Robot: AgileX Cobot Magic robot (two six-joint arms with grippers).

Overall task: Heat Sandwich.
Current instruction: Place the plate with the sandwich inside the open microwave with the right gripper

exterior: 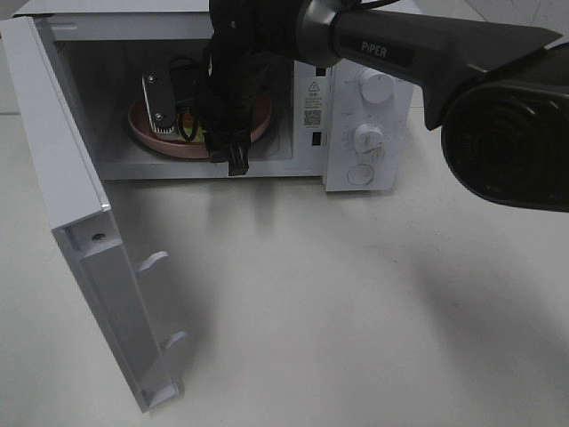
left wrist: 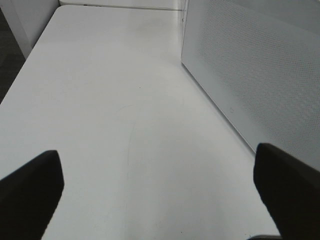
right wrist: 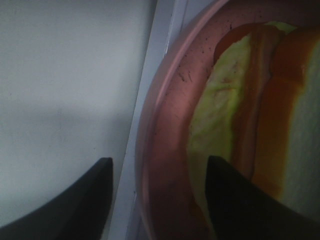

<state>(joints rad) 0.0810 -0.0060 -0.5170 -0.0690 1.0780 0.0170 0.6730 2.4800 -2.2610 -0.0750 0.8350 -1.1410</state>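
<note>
Exterior high — white table (exterior: 356,302), open microwave (exterior: 338,151) at back — sandwich (right wrist: 250,100) inside.

The white box-shaped microwave oven (exterior: 356,133) at the upper centre of the exterior frame is white all over, as are its open white door (exterior: 80,231) at the left and its round white knobs (exterior: 375,87). A small white sticker (exterior: 313,102) beside the knobs carries black print and a square code pattern. The smooth white tabletop (exterior: 373,311) shows soft grey shadows. The glossy black robot arm (exterior: 498,116) at the upper right has a dark grey band with white lettering (exterior: 388,49).

In the left wrist view, a flat white panel (left wrist: 260,75) bears a fine grid of tiny dots.

In the right wrist view, the round pink plate (right wrist: 170,100) is flecked with dark specks. The layered sandwich (right wrist: 250,110) runs in stripes: pale yellow-green, reddish-brown, orange, then off-white.
</note>
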